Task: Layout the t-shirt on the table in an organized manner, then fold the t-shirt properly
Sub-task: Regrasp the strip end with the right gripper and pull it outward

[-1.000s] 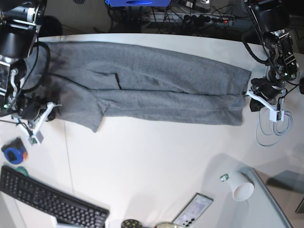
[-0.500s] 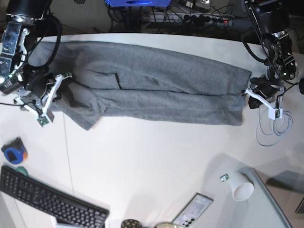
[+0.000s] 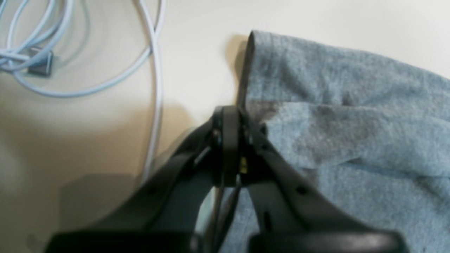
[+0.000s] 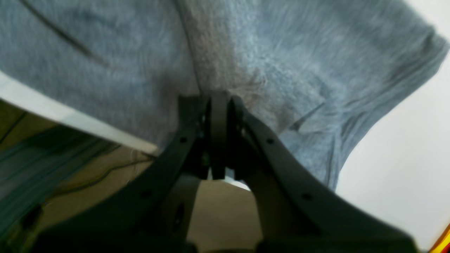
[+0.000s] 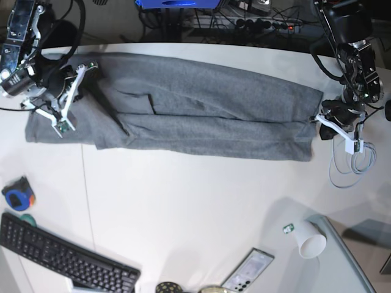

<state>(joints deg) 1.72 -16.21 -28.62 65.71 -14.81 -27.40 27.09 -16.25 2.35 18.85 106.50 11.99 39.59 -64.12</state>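
The heather-grey t-shirt (image 5: 208,110) lies as a long folded band across the far half of the white table (image 5: 183,207). My left gripper (image 5: 319,120) is at the band's right end. In the left wrist view it (image 3: 230,116) is shut on the shirt's edge (image 3: 351,105), low on the table. My right gripper (image 5: 88,67) is at the band's left end near the table's far edge. In the right wrist view it (image 4: 218,96) is shut on the grey cloth (image 4: 281,52), which hangs raised in front of the camera.
A coiled white cable (image 5: 351,162) lies just right of the left gripper, also in the left wrist view (image 3: 70,70). A paper cup (image 5: 308,239), a phone (image 5: 249,270), a black keyboard (image 5: 61,259) and a blue round object (image 5: 18,196) sit along the near side.
My right gripper has moved from the front left toward the far edge, carrying some of the shirt's cloth with it; that cloth is still held up. My left gripper has hardly moved.
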